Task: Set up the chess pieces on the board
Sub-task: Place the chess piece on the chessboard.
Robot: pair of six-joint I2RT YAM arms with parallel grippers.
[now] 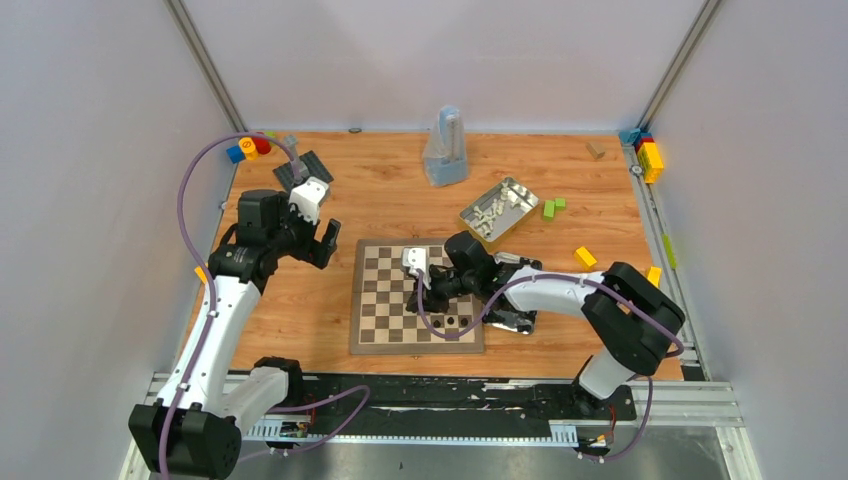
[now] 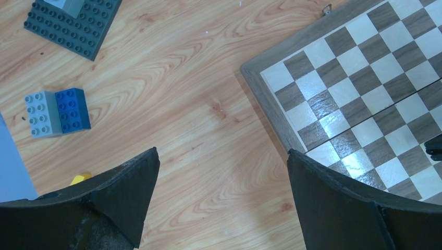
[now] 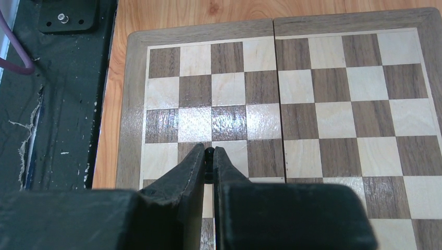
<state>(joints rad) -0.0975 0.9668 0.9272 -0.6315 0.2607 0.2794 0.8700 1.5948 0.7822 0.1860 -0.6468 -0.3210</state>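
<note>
The board [image 1: 380, 300] lies flat in the middle of the table, also seen in the left wrist view [image 2: 359, 78] and the right wrist view [image 3: 333, 104]. My right gripper [image 1: 422, 303] [image 3: 209, 152] hangs over the board's near half, shut on a small black chess piece [image 3: 209, 156] pinched between its tips. Three dark pieces [image 1: 457, 321] stand on the board's near rows. Pale pieces lie in a metal tin [image 1: 497, 208] at the back right. My left gripper [image 1: 325, 240] [image 2: 223, 156] is open over bare wood, just left of the board, holding nothing.
A dark grey studded plate [image 1: 303, 170] [image 2: 70, 23] and coloured blocks [image 1: 248, 148] sit at the back left. A grey-and-blue block pair [image 2: 57, 112] lies near my left gripper. A clear bag [image 1: 445, 148], green blocks [image 1: 553, 208] and yellow blocks [image 1: 585, 257] are behind and right.
</note>
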